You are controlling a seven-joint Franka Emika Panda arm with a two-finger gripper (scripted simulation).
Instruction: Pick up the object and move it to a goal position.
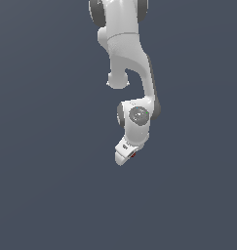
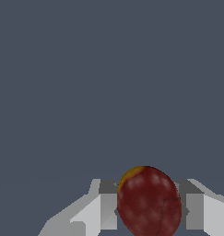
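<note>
Dark red ball [image 2: 149,203] between fingers [image 2: 106,209]

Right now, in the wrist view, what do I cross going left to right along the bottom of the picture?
One white finger of the claw → the dark red ball, with a small yellow patch on its top edge → the other white finger. Both fingers sit close against the ball.

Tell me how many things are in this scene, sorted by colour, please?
Dark red: 1, the small ball with a yellowish patch, sitting between the gripper's fingers.
White: 1, the robot arm with its gripper.
Total: 2, against a plain grey-blue background.
</note>
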